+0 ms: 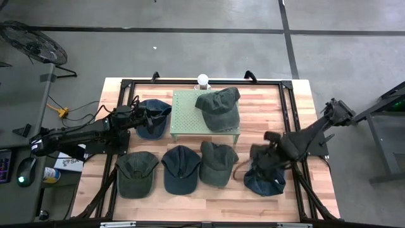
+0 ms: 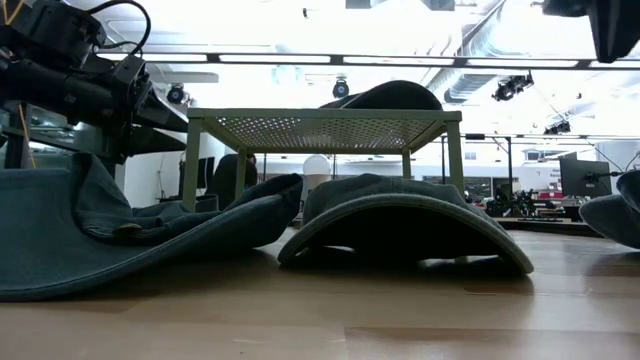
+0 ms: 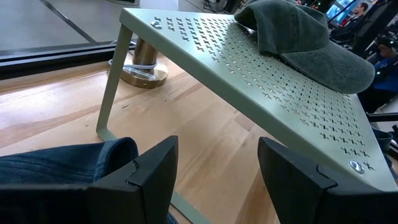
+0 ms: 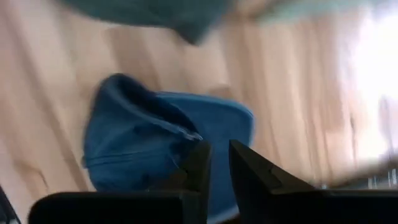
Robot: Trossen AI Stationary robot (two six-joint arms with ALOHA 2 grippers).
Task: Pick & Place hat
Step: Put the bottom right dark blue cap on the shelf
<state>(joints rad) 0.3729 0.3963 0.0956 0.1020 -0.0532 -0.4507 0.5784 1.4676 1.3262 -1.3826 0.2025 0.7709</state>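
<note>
Blue hat (image 4: pixel 155 134) flat on table, brim direction unclear, right tool (image 4: pixel 214 163) above, nearly together, empty

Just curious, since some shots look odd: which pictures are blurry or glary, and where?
Right wrist view: motion-smeared throughout, blue hat soft, white glare at one edge. Low view: bright ceiling lights leave the stand and hats silhouetted. High view: right gripper smeared. Left wrist view: sharp.

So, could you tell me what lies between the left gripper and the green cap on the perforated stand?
In the left wrist view, only bare stand top separates the left gripper from the green cap.
</note>
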